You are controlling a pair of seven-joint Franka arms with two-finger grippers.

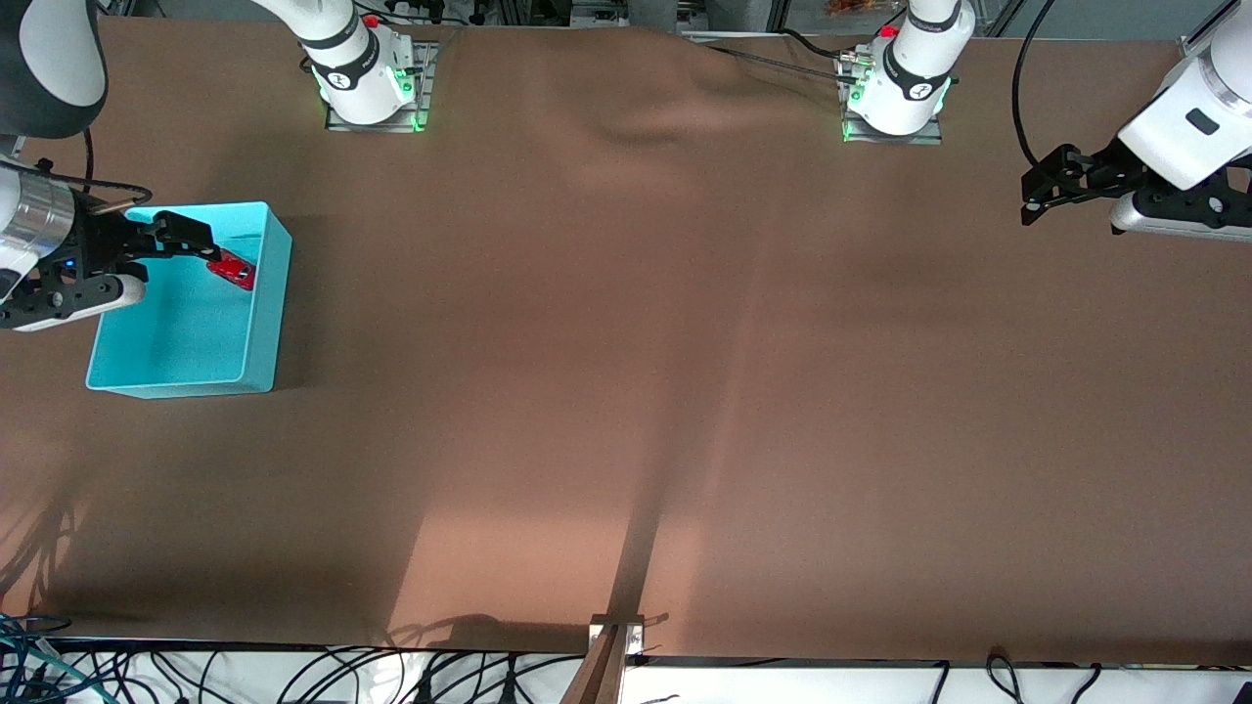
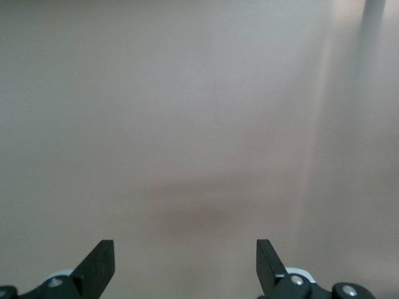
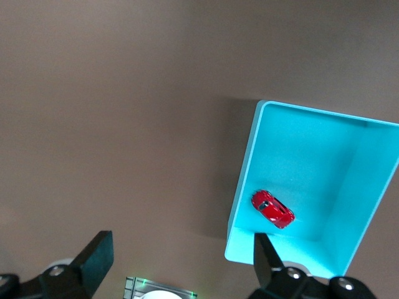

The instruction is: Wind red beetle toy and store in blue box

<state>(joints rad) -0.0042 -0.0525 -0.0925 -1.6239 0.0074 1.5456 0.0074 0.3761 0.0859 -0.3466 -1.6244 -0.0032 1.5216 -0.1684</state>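
Tiny glossy red beetle toy car lies inside the light cyan-blue rectangular plastic box, on its floor, close to the wall that faces the robots' bases and near the corner toward the middle of the brown surface. Box sits at the right arm's end of the surface. Right gripper hangs over the box, fingers apart and holding nothing; the toy is just off the fingertips and below them, not between them. Toy's long axis runs slantwise to the box walls. Left gripper waits over bare surface at the left arm's end, well apart from the box, fingers spread and empty, so the right arm is by far the nearer. Judgement: the toy already rests in the box, storage looks done, and the likely move left is for the right arm to lift clear without touching the wall. Front view partly hides the toy under the black finger; the right wrist view shows it whole, free on the box floor, with the near wall beside it. Left wrist view shows only plain surface between its two fingers.
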